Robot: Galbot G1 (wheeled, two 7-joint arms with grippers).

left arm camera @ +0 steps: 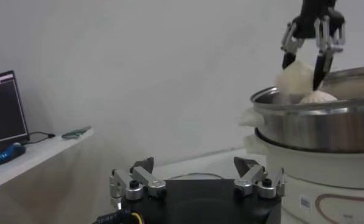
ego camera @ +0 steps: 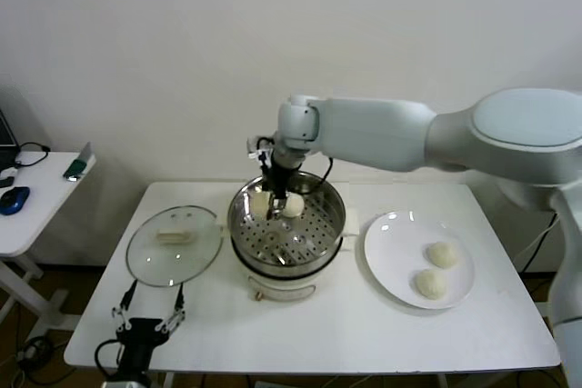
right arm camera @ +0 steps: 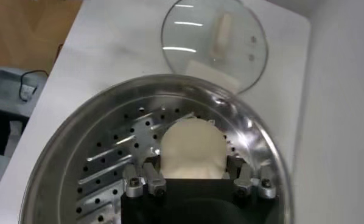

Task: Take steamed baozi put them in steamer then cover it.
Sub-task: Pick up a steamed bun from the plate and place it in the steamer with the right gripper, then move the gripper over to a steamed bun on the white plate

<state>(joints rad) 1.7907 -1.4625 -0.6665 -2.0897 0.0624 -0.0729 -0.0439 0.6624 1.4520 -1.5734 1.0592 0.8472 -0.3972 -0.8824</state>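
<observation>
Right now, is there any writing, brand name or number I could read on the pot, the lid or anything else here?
None can be read.
steamer: a small label and a curved red line on its white base, seen from the left wrist; too blurred to read.
cover: no writing visible.
monitor: faint lines on a dark screen, unreadable.
plate: plain white.

The steamer [ego camera: 287, 224] is polished steel, mirror-bright on its wall, and its perforated tray [right arm camera: 118, 164] throws back streaks of light. The baozi [right arm camera: 191, 149] looks matt, smooth and doughy (no sheen at all). The cover [ego camera: 174, 244] is clear glass with a thin metal rim and a dull white handle. The plate [ego camera: 386, 252] is glossy white, the table [ego camera: 346, 329] plain matt white.
</observation>
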